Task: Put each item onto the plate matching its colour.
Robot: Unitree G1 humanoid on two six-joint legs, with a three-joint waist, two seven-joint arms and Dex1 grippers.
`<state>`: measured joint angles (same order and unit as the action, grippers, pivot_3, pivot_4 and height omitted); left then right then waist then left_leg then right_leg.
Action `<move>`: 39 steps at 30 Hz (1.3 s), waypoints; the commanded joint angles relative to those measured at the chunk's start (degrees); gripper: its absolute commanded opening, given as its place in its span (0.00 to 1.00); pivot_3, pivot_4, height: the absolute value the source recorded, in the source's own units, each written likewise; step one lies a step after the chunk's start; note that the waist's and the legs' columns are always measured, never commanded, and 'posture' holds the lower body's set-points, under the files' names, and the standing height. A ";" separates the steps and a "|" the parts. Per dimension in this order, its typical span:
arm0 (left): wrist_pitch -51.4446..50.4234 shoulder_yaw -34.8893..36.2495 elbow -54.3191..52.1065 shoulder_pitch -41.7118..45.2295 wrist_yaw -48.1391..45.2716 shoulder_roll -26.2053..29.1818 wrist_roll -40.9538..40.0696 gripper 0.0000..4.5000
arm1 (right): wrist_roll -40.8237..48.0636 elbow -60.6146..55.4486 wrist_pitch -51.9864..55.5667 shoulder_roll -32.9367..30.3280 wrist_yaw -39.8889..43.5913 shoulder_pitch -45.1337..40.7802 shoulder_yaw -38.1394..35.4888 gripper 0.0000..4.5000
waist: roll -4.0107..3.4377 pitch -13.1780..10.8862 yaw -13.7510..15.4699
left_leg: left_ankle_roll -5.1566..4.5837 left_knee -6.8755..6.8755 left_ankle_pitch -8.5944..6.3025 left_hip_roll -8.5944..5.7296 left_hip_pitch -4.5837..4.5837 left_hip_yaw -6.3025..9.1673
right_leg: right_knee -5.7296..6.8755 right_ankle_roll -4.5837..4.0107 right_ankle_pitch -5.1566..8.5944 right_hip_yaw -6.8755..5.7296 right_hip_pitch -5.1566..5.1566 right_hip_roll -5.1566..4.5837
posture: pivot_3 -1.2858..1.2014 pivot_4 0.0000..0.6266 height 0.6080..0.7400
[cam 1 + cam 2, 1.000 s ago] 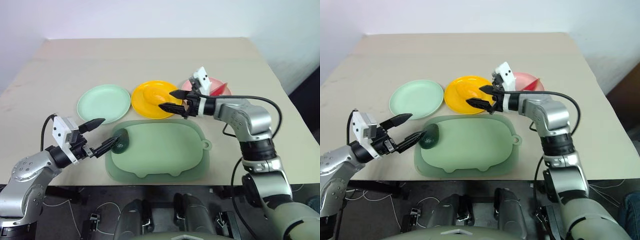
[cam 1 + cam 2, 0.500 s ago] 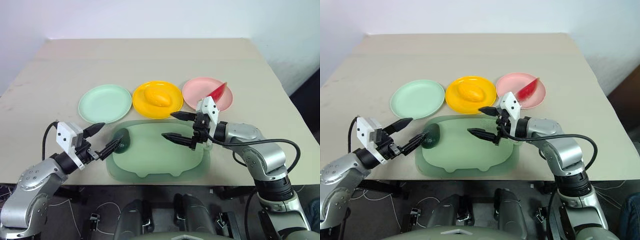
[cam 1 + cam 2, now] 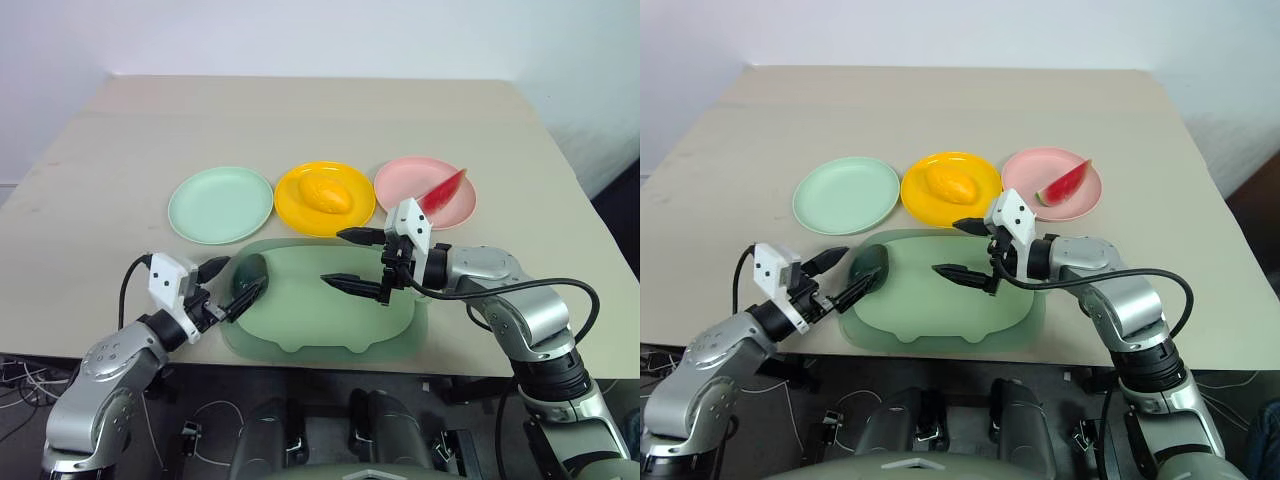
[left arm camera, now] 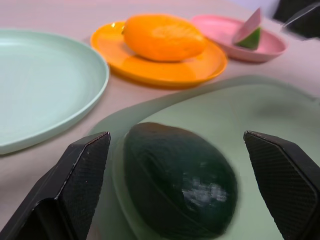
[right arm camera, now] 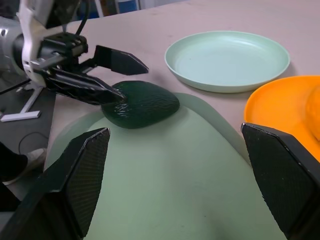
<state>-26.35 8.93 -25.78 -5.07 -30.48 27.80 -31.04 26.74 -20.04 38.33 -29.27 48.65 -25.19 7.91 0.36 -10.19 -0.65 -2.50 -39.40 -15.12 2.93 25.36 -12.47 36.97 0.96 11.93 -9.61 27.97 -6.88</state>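
The dark green avocado piece (image 3: pixel 248 272) lies at the left end of the pale green pig-shaped tray (image 3: pixel 330 325). My left gripper (image 3: pixel 232 283) is open, level with the avocado (image 4: pixel 180 185), one finger on each side of it. One fingertip (image 5: pixel 116 93) sits at its edge. The yellow mango (image 3: pixel 326 194) lies on the yellow plate (image 3: pixel 300 212). On the pink plate (image 3: pixel 405 195) rests the watermelon wedge (image 3: pixel 442 190). The mint green plate (image 3: pixel 221 204) holds nothing. My right gripper (image 3: pixel 333 257) hangs open above the tray's middle, holding nothing.
The three plates stand in a row just beyond the tray on a beige table (image 3: pixel 300 115). The tray reaches close to the table's near edge. Bare tabletop lies behind the plates and to both sides.
My right gripper has drawn back from the yellow plate to above the tray. My left gripper has sunk and closed in on the avocado. The camera view has also shifted.
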 commanded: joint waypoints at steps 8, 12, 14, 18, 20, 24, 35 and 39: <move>-3.96 -5.42 4.94 6.52 1.93 -2.13 3.18 0.96 | -1.48 -1.42 -2.04 -0.96 -2.40 0.68 -1.61 1.00 | 0.00 0.00 -0.05 | -0.01 -0.04 0.00 0.01 0.00 0.04 | 0.03 0.12 -0.07 -0.05 -0.03 0.02 | 0.52 0.24 0.67; -5.77 -5.14 3.71 6.55 0.08 -1.33 1.73 0.73 | -1.78 -1.39 -2.38 -1.11 -2.94 1.02 -1.69 1.00 | 0.00 0.00 -0.07 | -0.02 -0.04 0.00 0.02 0.00 0.05 | 0.05 0.12 -0.07 -0.05 -0.02 0.02 | 0.52 0.24 0.67; -6.82 -4.47 2.19 6.19 -0.48 -0.70 0.92 0.73 | -1.94 -1.28 -2.58 -1.23 -3.13 1.25 -1.59 1.00 | 0.00 0.00 -0.08 | -0.02 -0.06 0.00 0.02 0.00 0.05 | 0.05 0.12 -0.07 -0.05 -0.04 0.02 | 0.52 0.24 0.67; -9.04 -1.20 -0.33 5.90 -0.44 1.47 -0.88 0.73 | -2.31 -0.97 -3.14 -1.23 -3.30 1.76 -1.24 1.00 | 0.00 0.00 -0.05 | -0.02 -0.08 0.00 0.02 0.00 0.07 | 0.05 0.12 -0.06 -0.06 -0.05 0.01 | 0.52 0.24 0.67; -8.41 1.80 -0.72 7.26 0.14 2.58 -1.16 0.73 | -2.33 -0.82 -3.37 -1.00 -3.40 1.90 -1.27 1.00 | 0.01 0.00 -0.05 | -0.02 -0.11 0.00 0.02 0.01 0.09 | 0.05 0.12 -0.06 -0.06 -0.06 0.02 | 0.52 0.24 0.67; -5.88 5.41 4.45 15.20 4.74 3.50 2.20 0.73 | -2.46 -0.79 -3.70 0.11 -3.96 2.40 -0.66 1.00 | 0.01 0.00 0.24 | -0.03 -0.19 -0.01 0.02 0.02 0.17 | 0.04 0.09 -0.03 -0.13 -0.14 0.00 | 0.52 0.24 0.67; 3.45 -0.06 37.20 37.51 11.48 -0.07 15.72 0.73 | -4.24 1.02 -4.25 2.42 -5.83 0.99 0.31 1.00 | 0.03 0.00 0.11 | -0.20 -0.48 -0.11 0.03 0.02 0.22 | 0.07 0.15 -0.07 -0.26 -0.37 0.03 | 0.52 0.24 0.67; 6.36 -0.68 48.04 41.88 11.52 -1.82 18.34 0.73 | -4.70 1.19 -4.24 2.33 -6.02 0.53 0.42 1.00 | 0.05 -0.01 -0.05 | -0.23 -0.51 -0.13 0.04 0.03 0.22 | 0.08 0.16 -0.08 -0.26 -0.37 0.03 | 0.52 0.24 0.67</move>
<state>-22.66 8.29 20.68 35.48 -18.67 25.56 -14.10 22.08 -18.09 35.04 -27.10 42.89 -23.65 8.81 0.41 -10.20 -0.69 -2.73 -39.91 -15.25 2.97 25.39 -12.24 37.06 1.12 11.85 -9.87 27.60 -6.85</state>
